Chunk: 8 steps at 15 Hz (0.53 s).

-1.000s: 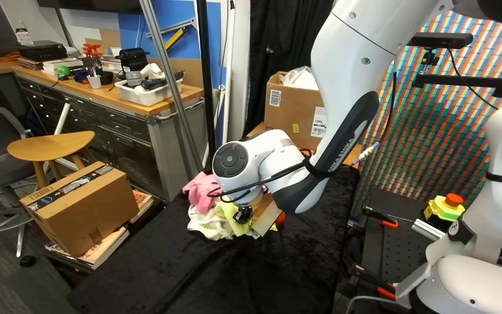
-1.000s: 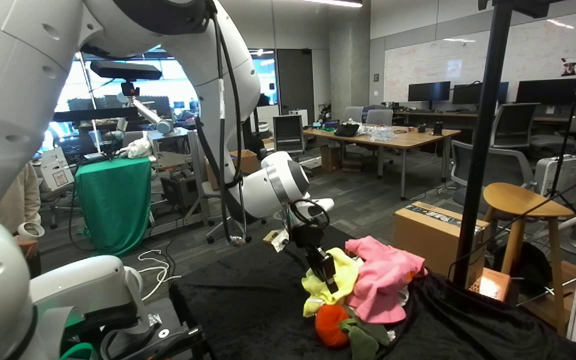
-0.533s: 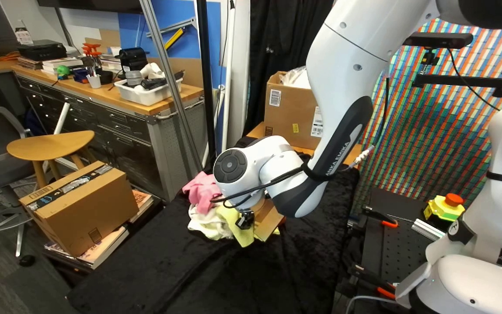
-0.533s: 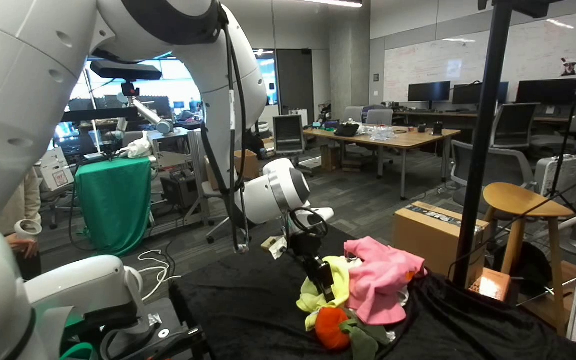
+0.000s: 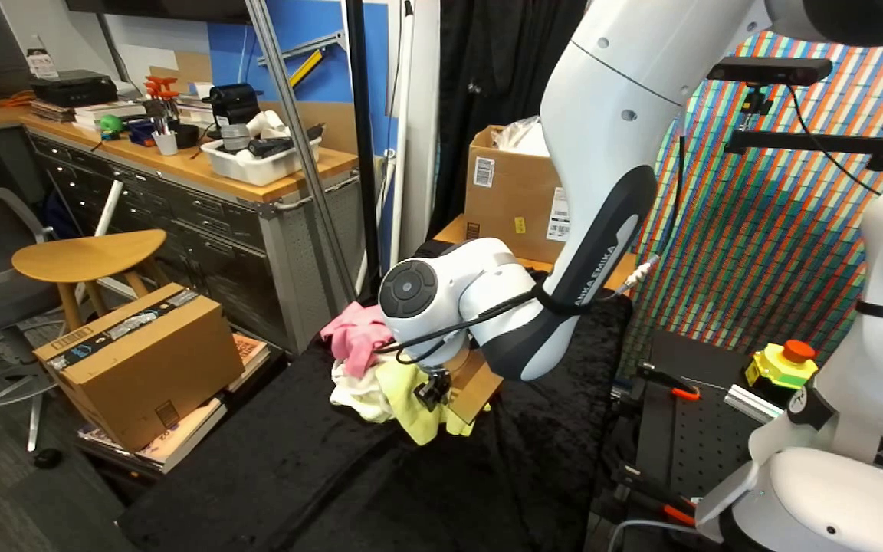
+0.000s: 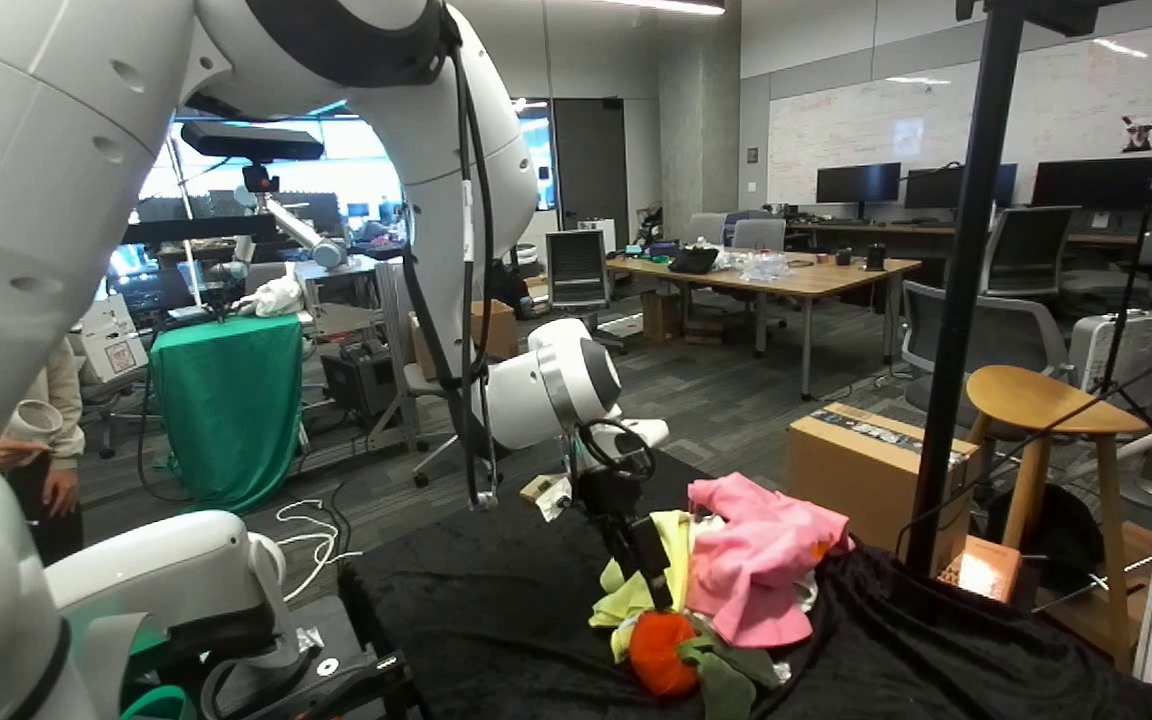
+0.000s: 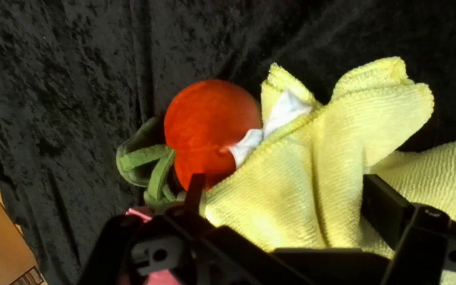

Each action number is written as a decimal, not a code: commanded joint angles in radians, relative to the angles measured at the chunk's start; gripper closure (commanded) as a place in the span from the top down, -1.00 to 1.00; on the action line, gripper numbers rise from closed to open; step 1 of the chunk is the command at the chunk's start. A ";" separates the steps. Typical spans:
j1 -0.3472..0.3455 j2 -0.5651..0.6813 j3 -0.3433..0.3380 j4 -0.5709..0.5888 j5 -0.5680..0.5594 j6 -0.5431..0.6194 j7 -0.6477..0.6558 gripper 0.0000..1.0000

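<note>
My gripper (image 7: 285,188) stands open with its fingers wide apart. Between and beneath them lies a ribbed yellow cloth (image 7: 283,158), spread loosely and not pinched; whether a finger touches it I cannot tell. Just beyond the left finger sits a round orange-red plush (image 7: 212,111) with green straps (image 7: 141,158). Some white fabric (image 7: 287,109) pokes out between plush and cloth. In both exterior views the gripper (image 6: 654,580) points down over the pile. A pink cloth (image 6: 766,560) lies against the yellow one, and whitish cloth (image 5: 365,395) shows below the pink.
Black velvety fabric (image 5: 334,483) covers the table under the pile. Behind the arm stands a cardboard box (image 5: 514,203). A black pole (image 6: 961,300) rises by the table edge, near a floor box (image 6: 866,470) and a wooden stool (image 6: 1046,400). A person (image 6: 56,450) stands at far left.
My gripper has come down slightly and its jaws have opened, letting go of the yellow cloth. The cloth has dropped and spread lower over the pile's near side. Pink cloth and plush look unmoved.
</note>
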 commanded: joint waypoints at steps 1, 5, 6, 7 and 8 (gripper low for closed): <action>-0.029 -0.119 0.049 -0.105 0.029 -0.015 -0.060 1.00; -0.053 -0.275 0.109 -0.238 0.056 0.001 -0.143 0.98; -0.063 -0.318 0.130 -0.269 0.079 0.007 -0.180 1.00; -0.069 -0.369 0.150 -0.307 0.105 0.006 -0.221 1.00; -0.080 -0.421 0.175 -0.348 0.141 0.022 -0.287 1.00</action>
